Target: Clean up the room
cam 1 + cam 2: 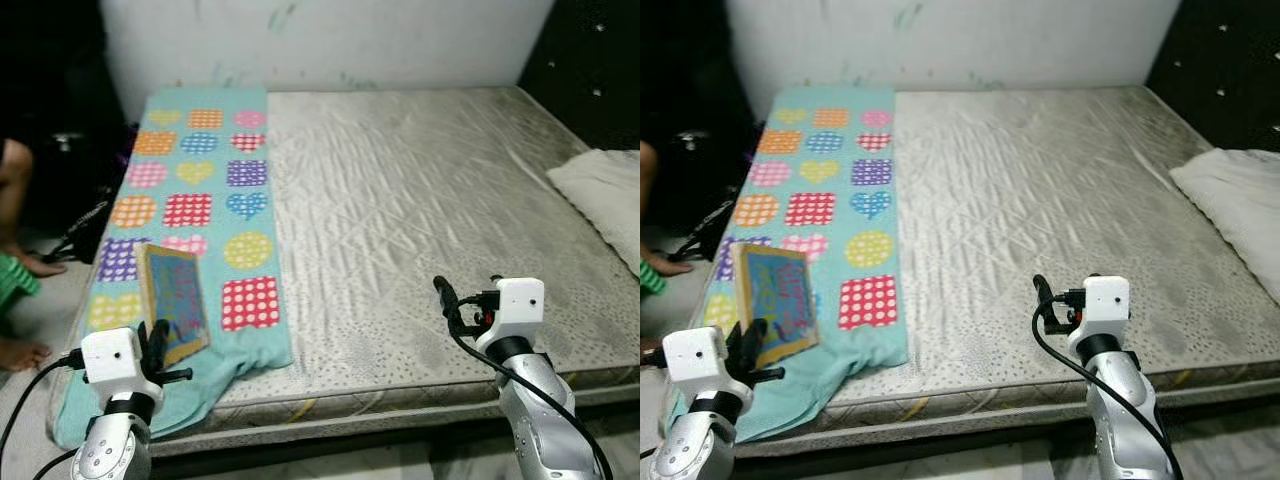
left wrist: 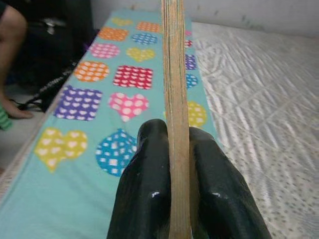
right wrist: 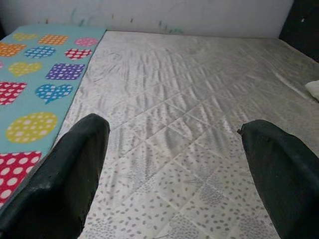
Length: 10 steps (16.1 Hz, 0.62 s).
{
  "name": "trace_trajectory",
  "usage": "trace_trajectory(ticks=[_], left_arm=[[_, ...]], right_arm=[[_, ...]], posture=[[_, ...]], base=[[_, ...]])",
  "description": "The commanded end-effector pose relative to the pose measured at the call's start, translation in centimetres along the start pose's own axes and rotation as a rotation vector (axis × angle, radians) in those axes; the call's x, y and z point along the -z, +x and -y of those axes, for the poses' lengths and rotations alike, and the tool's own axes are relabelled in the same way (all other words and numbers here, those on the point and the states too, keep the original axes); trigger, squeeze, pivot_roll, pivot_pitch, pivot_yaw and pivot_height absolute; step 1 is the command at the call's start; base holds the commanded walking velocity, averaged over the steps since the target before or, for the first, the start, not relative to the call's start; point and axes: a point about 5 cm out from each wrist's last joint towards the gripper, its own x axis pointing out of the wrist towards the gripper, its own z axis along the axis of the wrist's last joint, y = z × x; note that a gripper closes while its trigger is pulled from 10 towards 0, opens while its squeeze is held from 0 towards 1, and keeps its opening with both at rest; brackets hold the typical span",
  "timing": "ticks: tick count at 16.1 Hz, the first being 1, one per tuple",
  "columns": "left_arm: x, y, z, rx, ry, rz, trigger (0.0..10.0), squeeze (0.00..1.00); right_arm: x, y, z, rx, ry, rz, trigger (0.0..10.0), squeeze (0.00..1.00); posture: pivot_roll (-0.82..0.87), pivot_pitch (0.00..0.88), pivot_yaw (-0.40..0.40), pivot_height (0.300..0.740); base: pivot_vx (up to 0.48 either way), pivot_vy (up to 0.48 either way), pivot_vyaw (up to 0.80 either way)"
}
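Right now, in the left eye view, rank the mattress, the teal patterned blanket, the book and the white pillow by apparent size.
1. Mattress
2. Teal patterned blanket
3. White pillow, cut off by the frame edge, so unsure against the book
4. Book, clamped in the left gripper

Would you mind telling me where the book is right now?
The book is clamped in the left gripper, over the near end of the patterned blanket on the bed's left side.

1. A wide bed [image 1: 420,220] with a grey quilted mattress takes up most of the room.
2. A pale, scuffed wall [image 1: 330,40] stands behind it.
3. Dark panelling, possibly padded, [image 1: 595,70] flanks the right.
4. Light grey floor [image 1: 30,330] shows at left.
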Motion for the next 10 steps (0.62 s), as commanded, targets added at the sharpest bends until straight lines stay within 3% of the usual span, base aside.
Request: trace_trajectory(ticks=[1,7,10], left_arm=[[-1.08,0.12,-0.01,0.001,-0.001,0.042,10.0,0.0],[-1.24,0.5,0.43,0.012,-0.009,0.038,10.0,0.0],[-1.42,0.6,0.6,0.021,0.004,0.045,10.0,0.0]], right_arm=[[-0.16,-0.17,-0.13,-0.003,0.0,0.0,10.0,0.0],[-0.24,-0.26,-0.18,-0.005,-0.006,-0.006,10.0,0.0],[-0.27,-0.1,-0.35,-0.01,-0.006,-0.006,10.0,0.0]], posture=[[-0.12,0.094,-0.01,0.74],[-0.13,0.101,-0.01,0.74],[-0.12,0.099,-0.009,0.74]], base=[[0.0,0.274,0.0],[0.0,0.444,0.0],[0.0,0.0,0.0]])
